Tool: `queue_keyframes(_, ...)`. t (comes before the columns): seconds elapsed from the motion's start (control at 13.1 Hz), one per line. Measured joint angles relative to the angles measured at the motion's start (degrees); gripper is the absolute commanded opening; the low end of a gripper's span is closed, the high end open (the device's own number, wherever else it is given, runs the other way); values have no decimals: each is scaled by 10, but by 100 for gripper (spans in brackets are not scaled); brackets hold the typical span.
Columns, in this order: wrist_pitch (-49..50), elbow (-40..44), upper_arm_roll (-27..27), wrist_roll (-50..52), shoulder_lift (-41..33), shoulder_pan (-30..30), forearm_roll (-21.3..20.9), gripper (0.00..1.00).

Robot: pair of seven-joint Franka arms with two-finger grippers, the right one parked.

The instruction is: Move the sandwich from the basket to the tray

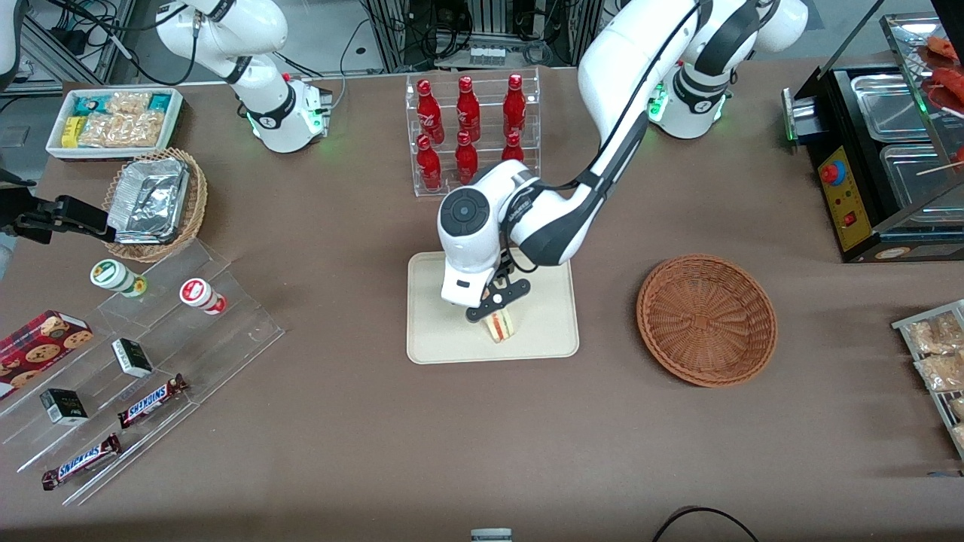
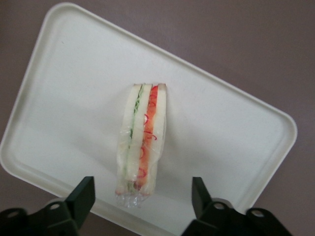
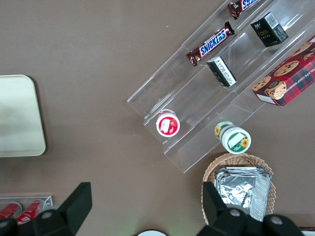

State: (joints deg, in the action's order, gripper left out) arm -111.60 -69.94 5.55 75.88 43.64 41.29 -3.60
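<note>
The sandwich (image 1: 499,325) stands on its edge on the cream tray (image 1: 437,320), near the tray's middle. It is a clear-wrapped wedge with red and green stripes (image 2: 142,137). My left gripper (image 1: 493,305) hangs just above it, open and empty. In the left wrist view the gripper (image 2: 142,189) has its fingers (image 2: 84,194) spread wide on either side of the sandwich's end, not touching it. The tray (image 2: 221,137) lies under it. The reddish-brown basket (image 1: 706,320) sits empty beside the tray, toward the working arm's end.
A clear rack of red bottles (image 1: 471,132) stands farther from the front camera than the tray. A tan basket of foil packs (image 1: 154,203), a snack bin (image 1: 113,120) and an acrylic shelf (image 1: 151,361) lie toward the parked arm's end. A black warmer (image 1: 874,158) stands at the working arm's end.
</note>
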Motion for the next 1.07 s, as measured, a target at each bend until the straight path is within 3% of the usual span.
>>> queue_keyframes(0.53, 159, -8, -5, -102, -119, -70, -1, 100)
queue_keyframes(0.84, 163, -65, -6, -222, -159, -147, 11, 100)
queue_keyframes(1.07, 166, -152, -7, -353, -235, -207, 13, 100)
